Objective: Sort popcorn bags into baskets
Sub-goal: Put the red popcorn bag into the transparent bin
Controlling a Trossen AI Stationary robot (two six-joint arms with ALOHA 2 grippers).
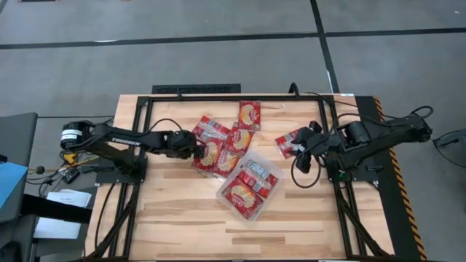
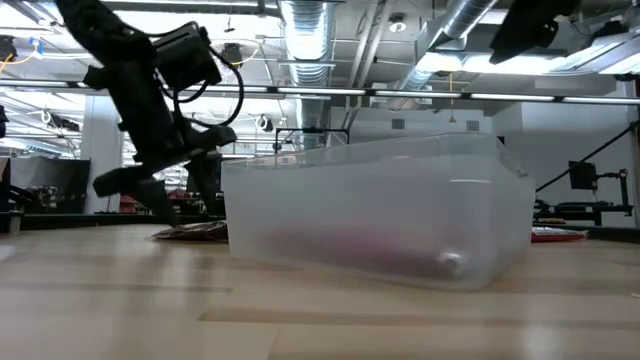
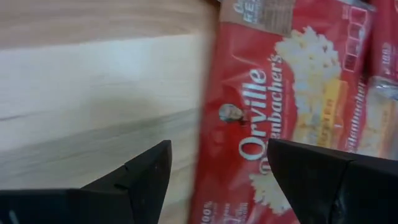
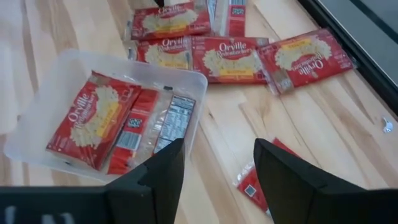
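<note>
Several red popcorn bags (image 1: 226,140) lie flat in a loose pile on the wooden table, and one more (image 1: 250,113) lies nearer the far edge. The clear basket (image 1: 271,191) stands near the table's middle with two bags (image 4: 93,118) lying in it. My left gripper (image 1: 198,151) is open and low at the pile's left side. In the left wrist view its fingers (image 3: 146,171) straddle the long edge of one bag (image 3: 249,143). My right gripper (image 4: 217,149) hangs open above a single bag (image 1: 289,142) to the right of the pile.
A black frame (image 1: 196,89) runs along the table's far edge and down both sides by the arm bases. Bare wood (image 1: 182,218) stretches from the basket to the near edge. The basket (image 2: 380,215) fills the middle of the low view.
</note>
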